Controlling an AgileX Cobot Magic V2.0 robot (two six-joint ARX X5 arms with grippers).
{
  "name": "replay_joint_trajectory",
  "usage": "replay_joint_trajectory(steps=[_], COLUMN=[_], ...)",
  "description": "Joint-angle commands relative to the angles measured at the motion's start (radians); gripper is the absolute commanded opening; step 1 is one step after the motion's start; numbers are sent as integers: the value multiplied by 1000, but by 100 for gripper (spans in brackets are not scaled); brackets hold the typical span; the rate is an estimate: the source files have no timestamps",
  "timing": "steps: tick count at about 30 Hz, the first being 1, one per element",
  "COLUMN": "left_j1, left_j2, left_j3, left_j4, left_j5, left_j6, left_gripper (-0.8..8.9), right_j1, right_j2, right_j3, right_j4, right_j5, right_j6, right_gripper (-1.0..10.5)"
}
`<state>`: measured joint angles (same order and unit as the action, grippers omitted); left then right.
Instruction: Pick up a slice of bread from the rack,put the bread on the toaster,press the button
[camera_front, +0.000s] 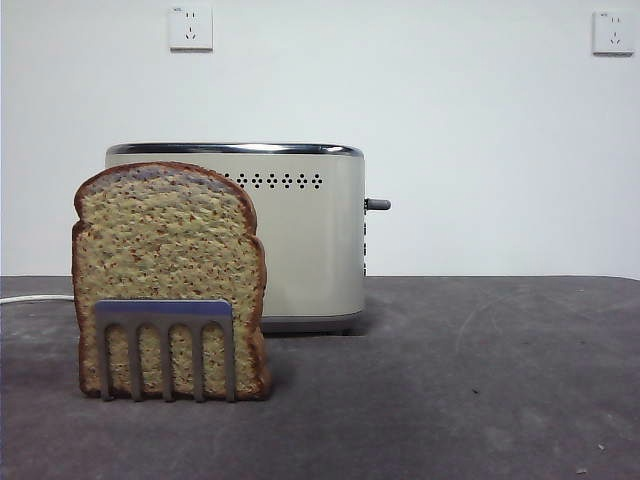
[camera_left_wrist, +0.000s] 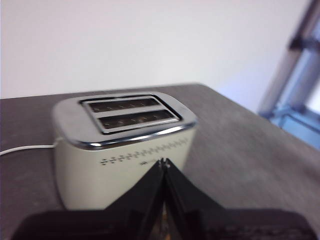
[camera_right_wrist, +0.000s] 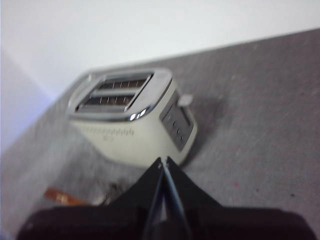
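The table carries the toaster, both slots empty. The slice of bread stands upright in the rack, in front of the toaster. The left end effector and right end effector hang above, well clear of the bread, jaws closed on nothing.

- Plain white wall behind.
- Two white sockets high on it.
- Dark grey tabletop.
- Window frame beside the tabletop.
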<state>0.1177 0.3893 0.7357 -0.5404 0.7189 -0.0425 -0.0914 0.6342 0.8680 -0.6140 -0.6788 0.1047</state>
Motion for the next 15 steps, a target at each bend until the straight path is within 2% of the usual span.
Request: replay_joint_trajectory(steps=[1, 4, 9, 15], left_j1=[-30, -63, -105, -128], left_j2=[56, 106, 155, 161], left_j3=[72, 140, 204, 206], left_j4=[-79, -186, -371, -397], left_j5=[43, 52, 47, 43], left_j6=[153, 233, 346, 362], left_gripper=[-8, -8, -8, 6], right_j1=[31, 78, 173, 225], right_j2=[73, 138, 179, 196], right_j3=[110, 202, 249, 249], right_j4=[-137, -255, -316, -323], right_j5=[-3, -2, 1, 7], right_j6=[-211, -291, -341, -350], right_gripper=[-12, -12, -12, -12])
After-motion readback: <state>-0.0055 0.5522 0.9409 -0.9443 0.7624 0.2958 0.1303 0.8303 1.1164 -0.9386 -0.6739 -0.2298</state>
